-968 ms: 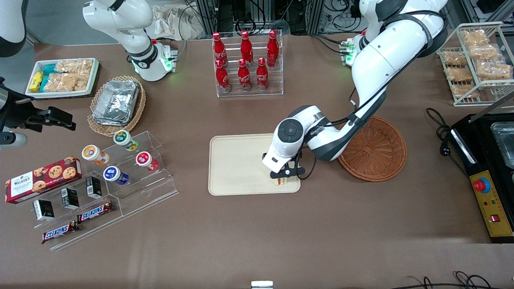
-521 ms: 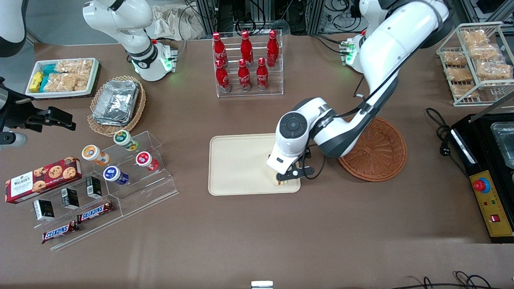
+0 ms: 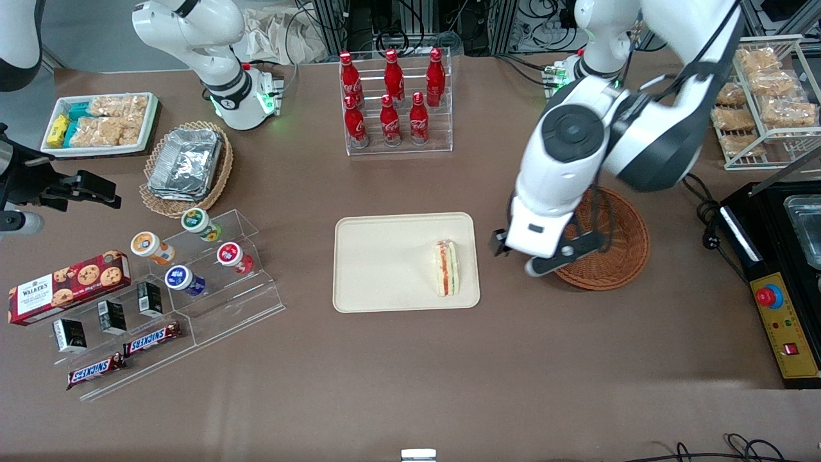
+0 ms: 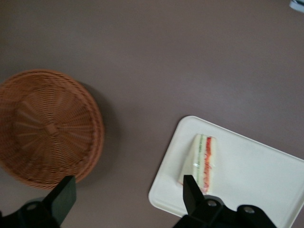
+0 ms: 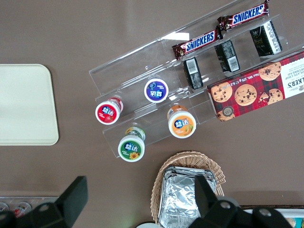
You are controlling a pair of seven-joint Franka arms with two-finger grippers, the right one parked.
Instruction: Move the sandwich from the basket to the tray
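Observation:
The sandwich (image 3: 447, 268) (image 4: 203, 159), a pale wedge with red and green filling stripes, lies on the cream tray (image 3: 385, 263) (image 4: 256, 171), at the tray's end nearest the basket. The reddish-brown wicker basket (image 3: 612, 247) (image 4: 47, 126) stands beside the tray and holds nothing that I can see. My gripper (image 3: 521, 255) (image 4: 128, 194) hangs raised above the bare table between tray and basket. It is open, with only tabletop between its black fingers (image 4: 192, 192). The arm covers part of the basket in the front view.
A clear rack of red cola bottles (image 3: 394, 102) stands farther from the front camera than the tray. A stepped acrylic display (image 3: 192, 269) with cups and snacks lies toward the parked arm's end. A black machine (image 3: 779, 269) and a wire rack (image 3: 763, 96) sit at the working arm's end.
The gripper was down on the sandwich at the tray; it has let go, risen and swung toward the basket. The sandwich stays on the tray, now uncovered.

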